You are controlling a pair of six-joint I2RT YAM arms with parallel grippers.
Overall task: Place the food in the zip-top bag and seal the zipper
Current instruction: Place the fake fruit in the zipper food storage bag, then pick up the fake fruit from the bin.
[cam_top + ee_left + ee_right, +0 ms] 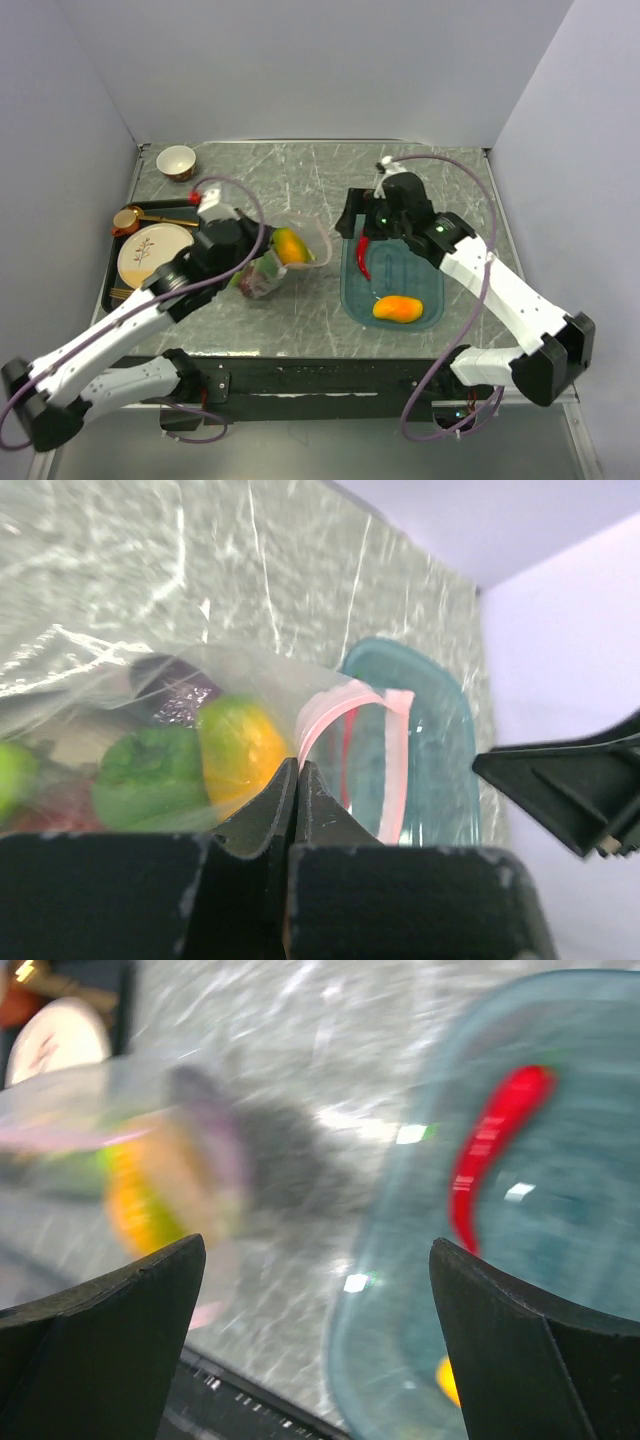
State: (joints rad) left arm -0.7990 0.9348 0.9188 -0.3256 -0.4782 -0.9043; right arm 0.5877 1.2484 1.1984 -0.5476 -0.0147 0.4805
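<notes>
Zip-top bag [268,268], crinkly clear plastic, partly filled: left of centre on grey marbled worktop [300,180], mouth edge pinched in shut left jaws. Filling step in hand. Right jaws wide apart, empty, above teal translucent tray [346,295]; next move probably a descent onto red toy chili [364,258], then orange-yellow toy mango [398,308].

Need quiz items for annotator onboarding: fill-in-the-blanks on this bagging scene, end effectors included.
1. The red chili and one mango lie in the teal ____.
2. The right end effector holds its jaws ____ near the chili.
3. The left end effector is shut on the clear ____.
Missing: tray; open; bag.
</notes>
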